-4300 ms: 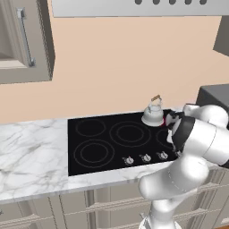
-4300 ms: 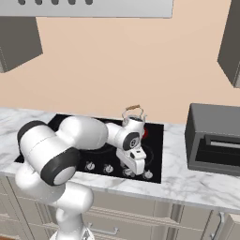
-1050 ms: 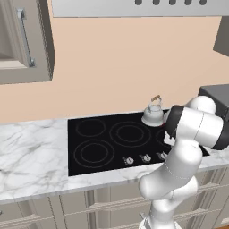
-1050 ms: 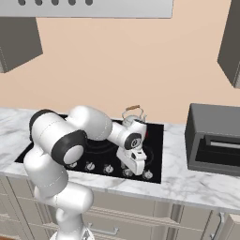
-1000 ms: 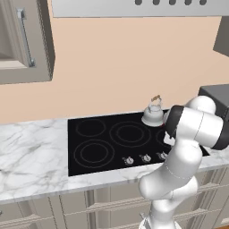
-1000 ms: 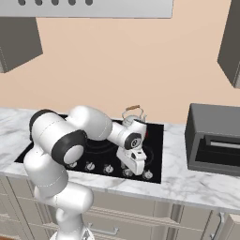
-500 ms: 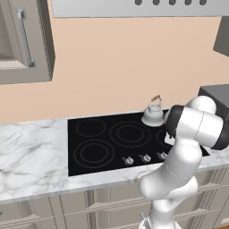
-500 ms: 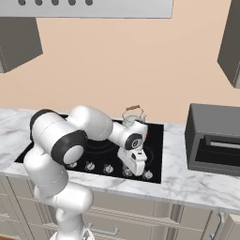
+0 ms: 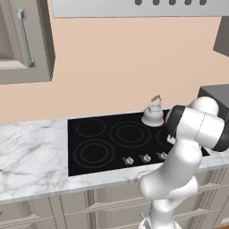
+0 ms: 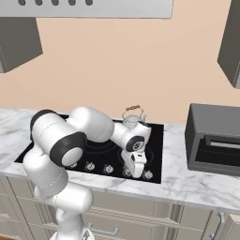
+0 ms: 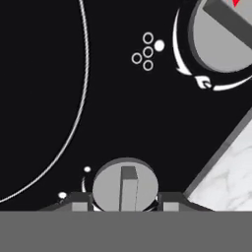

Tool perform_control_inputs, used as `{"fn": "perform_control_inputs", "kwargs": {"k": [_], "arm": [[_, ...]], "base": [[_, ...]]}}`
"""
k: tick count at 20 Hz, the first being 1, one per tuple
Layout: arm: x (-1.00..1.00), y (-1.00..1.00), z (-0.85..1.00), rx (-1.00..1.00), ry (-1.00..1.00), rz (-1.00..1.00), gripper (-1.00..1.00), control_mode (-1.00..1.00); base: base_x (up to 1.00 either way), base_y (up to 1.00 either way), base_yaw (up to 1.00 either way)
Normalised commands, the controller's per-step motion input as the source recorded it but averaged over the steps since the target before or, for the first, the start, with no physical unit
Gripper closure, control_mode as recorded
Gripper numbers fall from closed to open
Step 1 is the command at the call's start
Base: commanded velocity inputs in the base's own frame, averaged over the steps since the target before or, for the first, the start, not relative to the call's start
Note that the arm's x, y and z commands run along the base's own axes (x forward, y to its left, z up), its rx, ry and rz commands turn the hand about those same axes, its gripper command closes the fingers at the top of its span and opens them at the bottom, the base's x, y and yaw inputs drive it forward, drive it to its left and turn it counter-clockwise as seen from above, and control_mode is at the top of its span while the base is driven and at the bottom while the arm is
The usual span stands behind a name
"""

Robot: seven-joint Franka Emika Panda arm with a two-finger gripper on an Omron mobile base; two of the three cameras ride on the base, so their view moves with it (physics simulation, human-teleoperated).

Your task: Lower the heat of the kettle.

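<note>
The small silvery kettle [image 9: 153, 115] [image 10: 132, 120] stands on the back right burner of the black cooktop [image 9: 103, 143] [image 10: 157, 140]. My gripper [image 10: 136, 171] [image 11: 125, 201] points down at the front right knob row, in front of the kettle. In the hand view, a round grey knob [image 11: 125, 186] with a raised bar sits between my fingertips [image 11: 80, 203], which stand open on either side of it. A second knob [image 11: 224, 32] with a red mark lies just beyond it.
More knobs [image 9: 129, 160] [image 10: 108, 168] line the cooktop's front edge. A marble counter [image 9: 31, 156] [image 11: 231, 172] surrounds it. A dark grey microwave [image 10: 215, 138] stands at the right, a wall cabinet [image 9: 22, 40] hangs at the upper left, and a range hood [image 10: 93, 7] is overhead.
The arm and hand have shifted and turned slightly over the last second. Compared with four seconds ago, the arm's elbow has swung upward while the hand has stayed at the front knobs.
</note>
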Motion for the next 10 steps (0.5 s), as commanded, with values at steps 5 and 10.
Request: {"fn": "perform_control_inputs", "kwargs": {"k": [5,10], "arm": [[0.00,0.00,-0.08,0.00,0.06,-0.33,1.00,-1.00],[0.00,0.00,-0.10,0.00,0.06,-0.33,1.00,-1.00]], "base": [[0.00,0.00,0.00],[0.00,0.00,0.00]]}}
